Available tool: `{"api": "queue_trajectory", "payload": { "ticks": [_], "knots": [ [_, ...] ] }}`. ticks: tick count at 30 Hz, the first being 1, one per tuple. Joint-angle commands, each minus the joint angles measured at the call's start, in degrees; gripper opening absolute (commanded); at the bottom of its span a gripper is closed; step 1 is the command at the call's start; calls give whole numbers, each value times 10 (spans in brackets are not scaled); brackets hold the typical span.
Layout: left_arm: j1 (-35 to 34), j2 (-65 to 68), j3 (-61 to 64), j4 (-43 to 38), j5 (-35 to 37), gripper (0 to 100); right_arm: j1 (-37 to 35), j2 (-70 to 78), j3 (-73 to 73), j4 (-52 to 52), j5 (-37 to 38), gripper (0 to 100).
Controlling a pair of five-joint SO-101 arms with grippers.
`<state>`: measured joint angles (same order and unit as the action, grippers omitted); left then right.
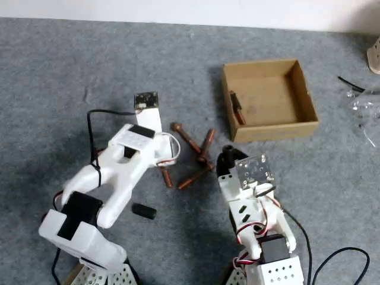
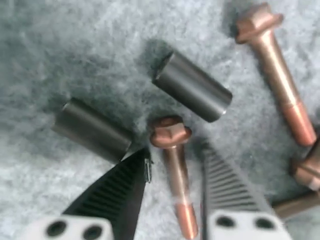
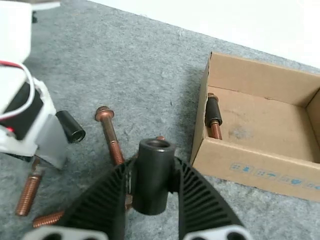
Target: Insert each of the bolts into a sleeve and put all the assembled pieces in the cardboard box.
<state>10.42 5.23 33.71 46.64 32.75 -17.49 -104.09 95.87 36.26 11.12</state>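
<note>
Four loose bolts (image 1: pixel 185 136) — left gripper (image 2: pixel 176 155) agape astride one; right gripper (image 3: pixel 154 170) clamped on one sleeve (image 3: pixel 156 150) — one assembled piece (image 1: pixel 237 108) in cardboard box (image 1: pixel 273 127), two o'clock.

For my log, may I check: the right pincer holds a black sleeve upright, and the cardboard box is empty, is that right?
Not quite: the cardboard box is not empty; one assembled piece lies inside against its wall, as the right wrist view shows. The right pincer does hold a black sleeve upright.
</note>
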Motion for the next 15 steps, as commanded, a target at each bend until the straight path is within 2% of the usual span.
{"api": "queue_trajectory", "payload": {
  "ticks": [1, 6, 15],
  "knots": [
    [-29, 13, -8, -13, -4, 5, 9, -13, 52, -22, -2, 5],
    [-26, 23, -17, -11, -41, 6, 10, -13, 52, -22, -2, 5],
    [-24, 22, -15, -9, -43, 6, 7, -13, 52, -24, 22, 5]
  ]
}}
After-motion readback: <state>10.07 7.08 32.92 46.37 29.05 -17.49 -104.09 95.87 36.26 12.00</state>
